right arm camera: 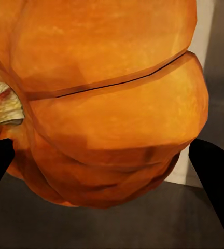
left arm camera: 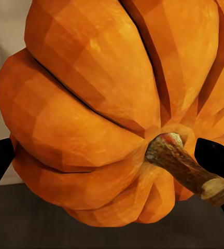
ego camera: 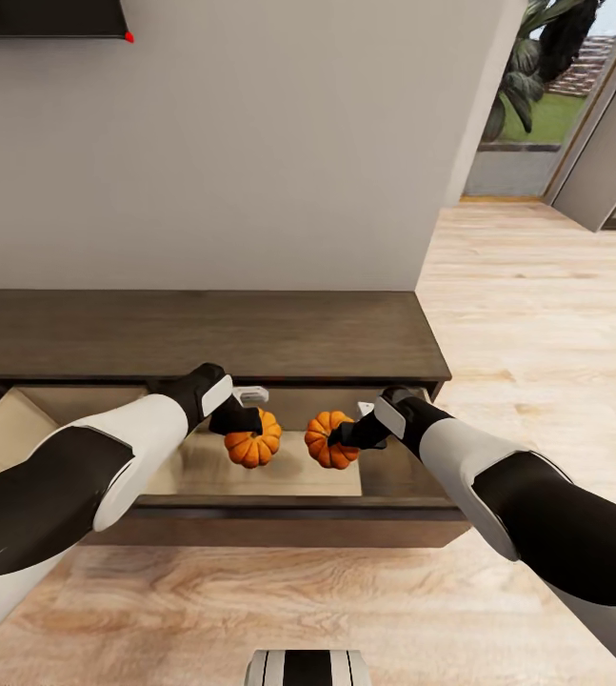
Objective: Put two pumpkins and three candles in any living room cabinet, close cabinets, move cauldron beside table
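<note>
Even, soft light fills the room, brightest at 1 o'clock where daylight enters through the glass door (ego camera: 574, 86). The open cabinet (ego camera: 203, 333) interior is shadowed. Renders look slightly soft; wrist close-ups show faceted, blocky pumpkin surfaces.

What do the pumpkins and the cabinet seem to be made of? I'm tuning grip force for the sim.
The pumpkins look like real gourds: matte orange ribbed rind, with a rough, woody stem in the left wrist view. As faceted renders, their hardness is unclear. The cabinet looks like dark-brown wood with a satin finish and faint grain on top; its open compartment's inside is paler.
</note>
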Controlling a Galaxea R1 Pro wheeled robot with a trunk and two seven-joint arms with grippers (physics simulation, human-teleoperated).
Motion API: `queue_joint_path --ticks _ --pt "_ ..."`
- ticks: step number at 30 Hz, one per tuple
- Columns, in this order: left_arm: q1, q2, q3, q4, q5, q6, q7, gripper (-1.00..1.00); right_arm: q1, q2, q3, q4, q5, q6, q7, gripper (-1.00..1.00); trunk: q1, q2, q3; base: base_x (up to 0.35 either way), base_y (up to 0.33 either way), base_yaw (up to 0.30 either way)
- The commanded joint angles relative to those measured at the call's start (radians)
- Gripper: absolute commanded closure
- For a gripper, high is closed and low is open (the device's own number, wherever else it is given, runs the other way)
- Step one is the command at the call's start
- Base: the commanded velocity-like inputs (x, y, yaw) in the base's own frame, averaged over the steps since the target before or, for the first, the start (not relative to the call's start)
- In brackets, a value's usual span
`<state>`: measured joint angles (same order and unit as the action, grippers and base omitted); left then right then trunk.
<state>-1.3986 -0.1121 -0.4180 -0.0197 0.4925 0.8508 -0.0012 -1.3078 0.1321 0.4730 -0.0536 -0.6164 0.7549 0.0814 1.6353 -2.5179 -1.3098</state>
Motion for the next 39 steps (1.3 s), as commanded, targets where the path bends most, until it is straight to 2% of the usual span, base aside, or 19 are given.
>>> queue_joint_path --ticks 1,18,27,31,37,39 --pt "0.0 0.0 -0.008 -0.001 0.008 0.004 0.0 1.0 -0.001 0.0 0.007 0.0 0.001 0.003 0.008 1.0 0.0 0.0 -0.001 0.002 0.0 0.0" --pt "0.004 0.0 -0.008 0.001 0.008 0.004 0.0 1.0 -0.001 0.0 0.008 0.0 0.001 0.003 0.008 1.0 0.007 -0.004 -0.066 0.0 0.0 0.0" --pt "0.005 0.0 -0.008 0.0 0.008 0.004 0.0 1.0 -0.001 0.0 0.007 0.0 0.001 0.003 0.007 1.0 0.007 -0.004 -0.066 0.0 0.0 0.0" --pt "0.004 0.0 -0.008 0.0 0.008 0.004 0.0 1.0 -0.001 0.0 0.007 0.0 0.001 0.003 0.008 1.0 0.009 -0.005 -0.082 0.0 0.0 0.0" --pt "0.005 0.0 -0.008 0.0 0.008 0.002 0.0 1.0 -0.001 0.0 0.007 0.0 0.001 0.003 0.008 1.0 0.009 -0.005 -0.082 0.0 0.0 0.0" --pt "0.005 0.0 -0.008 0.001 0.008 -0.024 0.0 1.0 -0.001 0.0 0.007 0.001 0.001 0.002 0.008 1.0 0.009 -0.005 -0.082 0.0 0.0 0.0"
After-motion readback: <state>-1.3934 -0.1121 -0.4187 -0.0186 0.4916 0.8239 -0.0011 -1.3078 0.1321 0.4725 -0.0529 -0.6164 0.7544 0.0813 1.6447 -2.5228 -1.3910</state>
